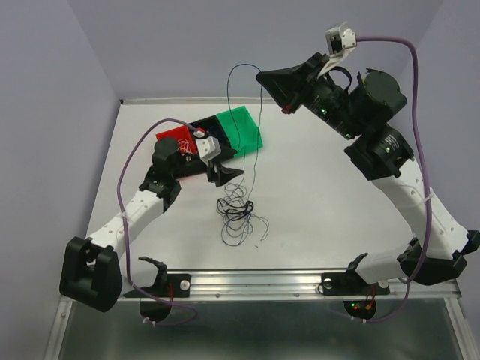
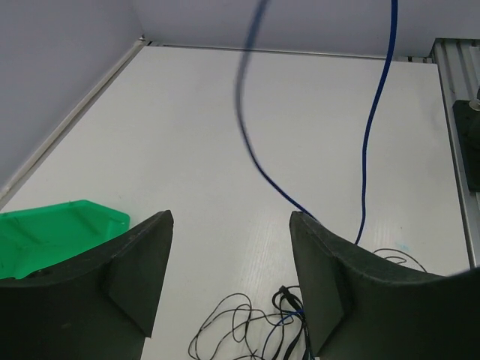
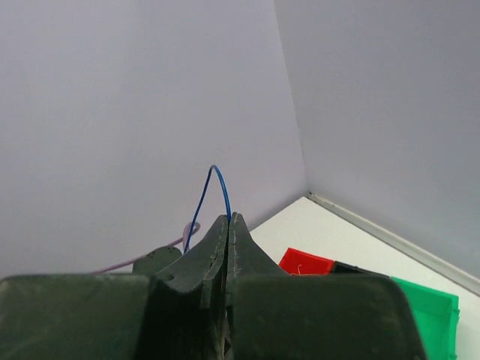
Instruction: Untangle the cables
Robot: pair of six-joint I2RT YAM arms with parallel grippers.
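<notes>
A tangle of thin black and dark blue cables lies on the white table in front of the arms. My right gripper is raised high at the back, shut on one dark blue cable, which arcs over and hangs down to the tangle. In the right wrist view the gripper has its jaws pressed together, with the blue cable looping out of the tip. My left gripper is well above the table, just behind the tangle, and open. In its view the gripper holds nothing; black loops lie below and two blue strands pass ahead.
A red bin, a black bin and a green bin stand side by side behind the left gripper. A metal rail runs along the table's near edge. Grey walls close the back and sides.
</notes>
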